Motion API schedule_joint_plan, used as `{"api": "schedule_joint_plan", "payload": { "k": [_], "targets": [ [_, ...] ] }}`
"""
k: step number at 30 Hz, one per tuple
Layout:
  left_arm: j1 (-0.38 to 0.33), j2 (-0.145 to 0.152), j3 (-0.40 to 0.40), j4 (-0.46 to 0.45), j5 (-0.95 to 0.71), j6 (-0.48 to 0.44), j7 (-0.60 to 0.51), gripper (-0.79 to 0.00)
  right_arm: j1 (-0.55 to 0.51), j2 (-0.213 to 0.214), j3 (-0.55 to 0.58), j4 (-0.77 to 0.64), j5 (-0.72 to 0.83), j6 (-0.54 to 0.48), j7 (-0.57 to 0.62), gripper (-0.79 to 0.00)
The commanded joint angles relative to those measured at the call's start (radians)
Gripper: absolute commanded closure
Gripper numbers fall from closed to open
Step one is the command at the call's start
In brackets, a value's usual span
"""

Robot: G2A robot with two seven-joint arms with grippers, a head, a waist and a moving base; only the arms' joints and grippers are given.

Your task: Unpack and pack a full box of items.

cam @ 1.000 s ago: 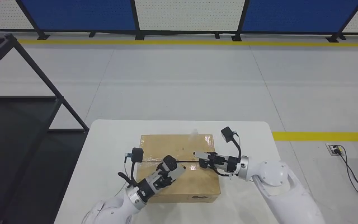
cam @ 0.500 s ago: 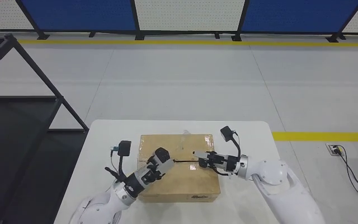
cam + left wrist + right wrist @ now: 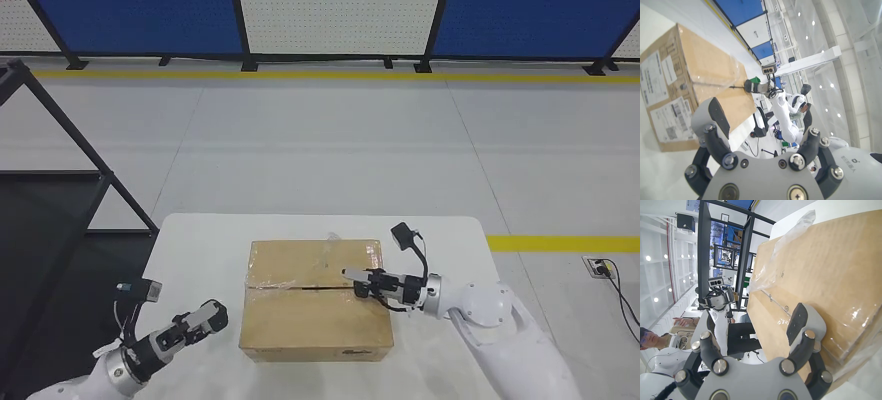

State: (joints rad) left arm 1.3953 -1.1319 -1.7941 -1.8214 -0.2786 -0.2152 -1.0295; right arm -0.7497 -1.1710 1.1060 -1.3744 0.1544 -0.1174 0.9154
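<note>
Left gripper (image 3: pixel 762 109) gapes empty beside the taped brown cardboard box (image 3: pixel 711 62) on the white tabletop (image 3: pixel 657 170); right gripper (image 3: pixel 748 86) seemingly touches its top seam.

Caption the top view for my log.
Cardboard box on table; right gripper open over its seam, left gripper open beside it.

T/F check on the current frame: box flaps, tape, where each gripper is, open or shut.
1. The cardboard box has its top flaps closed. True.
2. The left gripper sits on the box top. False: it is off the box, over the table beside it.
3. The right gripper is open, over the box top by the centre seam. True.
4. The clear tape lies flat along the seam. False: a strip stands loose above the top.
5. The left gripper is shut on tape. False: it is open and empty.
</note>
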Motion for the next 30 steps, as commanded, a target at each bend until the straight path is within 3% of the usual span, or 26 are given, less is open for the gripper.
{"api": "schedule_joint_plan", "payload": {
  "k": [1,13,21,30],
  "targets": [
    [-0.001,0.000,0.002,0.000,0.004,0.001,0.005,-0.785,-0.005,0.001,0.004,-0.008,-0.001,0.002,0.001,-0.785],
    [-0.001,0.000,0.003,-0.001,-0.004,0.004,0.011,-0.785,-0.016,0.004,0.010,-0.025,-0.005,0.007,0.007,-0.785],
    [-0.054,0.003,0.025,0.004,-0.142,0.180,0.067,-0.785,-0.057,0.008,0.006,-0.080,-0.038,0.017,-0.015,-0.785],
    [-0.197,0.014,0.098,0.054,-0.120,0.382,0.121,-0.785,-0.086,0.014,0.014,-0.124,-0.059,0.020,-0.011,-0.785]
  ]
}}
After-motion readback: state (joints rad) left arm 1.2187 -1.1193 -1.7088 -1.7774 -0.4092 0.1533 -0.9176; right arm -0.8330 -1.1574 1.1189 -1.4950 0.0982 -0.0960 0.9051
